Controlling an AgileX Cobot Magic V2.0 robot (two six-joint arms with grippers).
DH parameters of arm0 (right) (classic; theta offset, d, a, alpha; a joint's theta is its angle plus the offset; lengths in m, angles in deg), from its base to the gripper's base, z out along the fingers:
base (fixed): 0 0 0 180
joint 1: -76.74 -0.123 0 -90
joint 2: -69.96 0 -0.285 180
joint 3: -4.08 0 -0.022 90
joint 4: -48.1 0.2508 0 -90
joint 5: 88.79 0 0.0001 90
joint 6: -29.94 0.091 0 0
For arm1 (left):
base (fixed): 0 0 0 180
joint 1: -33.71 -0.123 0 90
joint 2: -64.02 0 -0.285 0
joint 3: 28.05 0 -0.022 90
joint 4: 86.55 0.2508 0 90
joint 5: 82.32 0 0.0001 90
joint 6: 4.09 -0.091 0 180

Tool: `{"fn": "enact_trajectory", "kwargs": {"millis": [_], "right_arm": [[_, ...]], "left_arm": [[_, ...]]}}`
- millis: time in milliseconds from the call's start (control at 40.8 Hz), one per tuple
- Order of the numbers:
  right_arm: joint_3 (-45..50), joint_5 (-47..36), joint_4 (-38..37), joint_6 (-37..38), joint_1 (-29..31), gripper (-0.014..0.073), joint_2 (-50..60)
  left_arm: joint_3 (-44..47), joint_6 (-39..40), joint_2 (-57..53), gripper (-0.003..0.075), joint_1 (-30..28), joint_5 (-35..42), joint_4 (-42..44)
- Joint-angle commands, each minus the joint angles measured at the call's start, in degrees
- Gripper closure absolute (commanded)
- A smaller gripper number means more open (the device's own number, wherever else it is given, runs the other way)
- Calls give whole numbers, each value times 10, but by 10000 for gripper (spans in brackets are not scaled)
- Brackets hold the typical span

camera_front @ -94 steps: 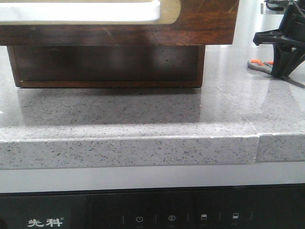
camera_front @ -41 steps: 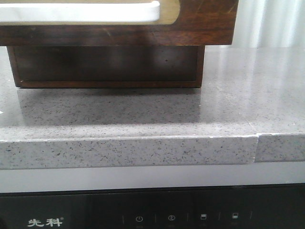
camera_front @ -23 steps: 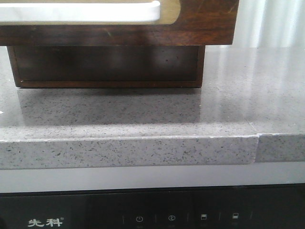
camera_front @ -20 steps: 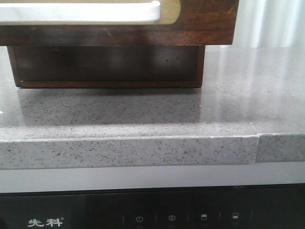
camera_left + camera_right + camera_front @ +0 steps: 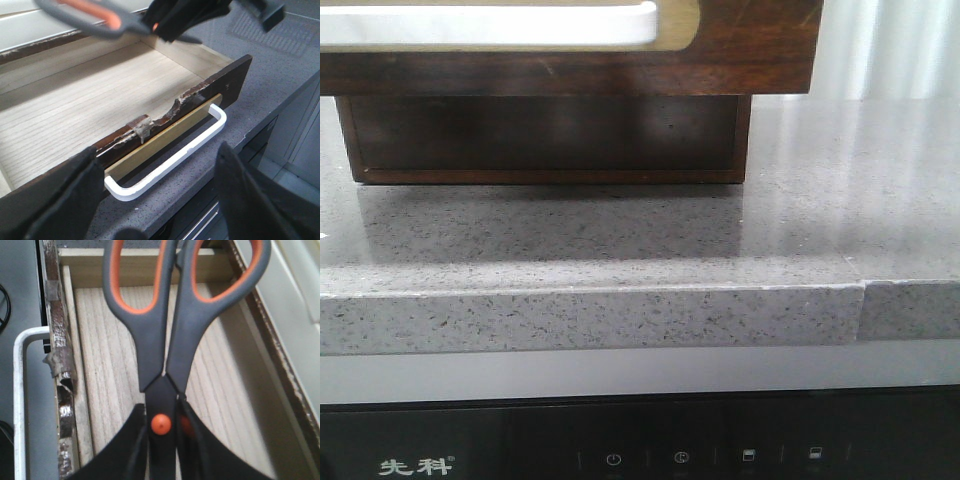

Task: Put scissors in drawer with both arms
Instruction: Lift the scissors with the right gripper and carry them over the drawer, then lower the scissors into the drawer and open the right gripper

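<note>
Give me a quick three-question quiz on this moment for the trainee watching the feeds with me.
1. True or false: the scissors already lie on the floor of the drawer.
2. Which gripper holds the scissors? A) left B) right C) neither
3. What white part is fixed to the drawer's front?

Key
1. False: they hang above the open drawer, clamped at the blades near the orange pivot.
2. B: the right gripper is shut on them; the left gripper is open near the drawer front.
3. The white handle.
</note>
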Motion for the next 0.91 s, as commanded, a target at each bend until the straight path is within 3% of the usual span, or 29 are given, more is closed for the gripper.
{"fn": "enact_trajectory", "kwargs": {"millis": [0,514,759,882], "right_arm": [[-15,-36,20,-6,-1,496,3],[-15,-36,-17,-30,-1,483,-83],[-15,-36,-27,-29,-1,220,-84],[-15,-38,-26,-29,-1,199,-75]], "left_arm": [[-19,3,2,260,5,45,-9],[-19,3,2,260,5,45,-9],[-19,3,2,260,5,45,-9],[-19,3,2,260,5,45,-9]]}}
